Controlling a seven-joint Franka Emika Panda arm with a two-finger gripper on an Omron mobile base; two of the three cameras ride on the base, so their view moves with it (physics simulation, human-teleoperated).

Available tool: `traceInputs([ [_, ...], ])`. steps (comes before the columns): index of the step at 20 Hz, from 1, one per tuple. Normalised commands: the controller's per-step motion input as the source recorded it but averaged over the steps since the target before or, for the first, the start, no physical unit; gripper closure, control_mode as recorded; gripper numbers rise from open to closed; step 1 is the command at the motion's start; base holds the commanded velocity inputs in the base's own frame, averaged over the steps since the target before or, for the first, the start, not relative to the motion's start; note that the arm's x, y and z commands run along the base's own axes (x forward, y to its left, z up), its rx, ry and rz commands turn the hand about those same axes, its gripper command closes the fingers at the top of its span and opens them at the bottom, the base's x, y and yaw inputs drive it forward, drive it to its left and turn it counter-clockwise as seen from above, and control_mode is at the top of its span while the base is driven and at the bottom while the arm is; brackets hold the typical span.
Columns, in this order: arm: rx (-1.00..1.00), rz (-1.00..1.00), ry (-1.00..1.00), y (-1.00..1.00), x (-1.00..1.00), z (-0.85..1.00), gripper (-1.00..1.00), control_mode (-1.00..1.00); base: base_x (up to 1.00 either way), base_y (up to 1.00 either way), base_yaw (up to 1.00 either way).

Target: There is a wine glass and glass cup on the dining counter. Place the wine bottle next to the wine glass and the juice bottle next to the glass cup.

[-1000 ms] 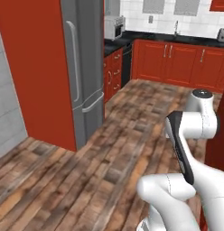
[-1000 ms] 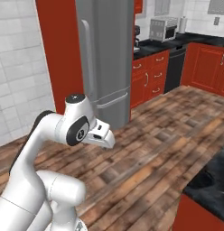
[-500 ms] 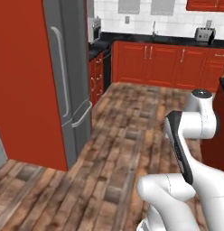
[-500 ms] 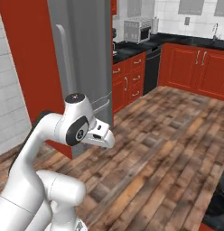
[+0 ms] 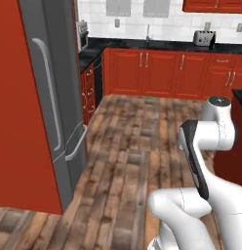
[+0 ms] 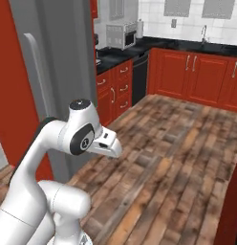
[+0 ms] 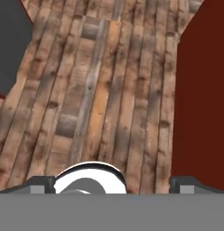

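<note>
You're over wood floor (image 5: pixel 128 161), arm folded close to base. Jaws (image 7: pixel 113 182) spread wide, nothing between; tips at hand view's bottom corners. Fridge (image 5: pixel 54 97) to your left, red cabinets (image 5: pixel 162 73) w/ black top along far wall, toaster (image 5: pixel 203 37) on it. Dining desk: red side (image 7: pixel 202 90) just right of hand.

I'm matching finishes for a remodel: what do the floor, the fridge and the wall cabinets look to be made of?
The floor looks like wood planks, matte and weathered: mixed brown boards with visible grain and seams. The fridge looks like brushed grey metal, probably stainless steel, with long curved handles. The wall cabinets look like red-painted or lacquered wood with panelled doors and small metal pulls, under a dark countertop, possibly stone.
</note>
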Motion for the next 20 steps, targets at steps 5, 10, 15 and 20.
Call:
traceInputs([
  [5, 0.00, 0.00, 0.00, 0.00, 0.00, 0.00, -1.00, 1.00, 0.94, 0.06, -0.11],
  [10, 0.00, 0.00, 0.00, 0.00, 0.00, 0.00, -1.00, 1.00, 0.93, 0.00, -0.09],
  [15, 0.00, 0.00, 0.00, 0.00, 0.00, 0.00, -1.00, 1.00, 0.74, 0.00, -0.31],
  [20, 0.00, 0.00, 0.00, 0.00, 0.00, 0.00, -1.00, 1.00, 0.66, 0.00, -0.40],
])
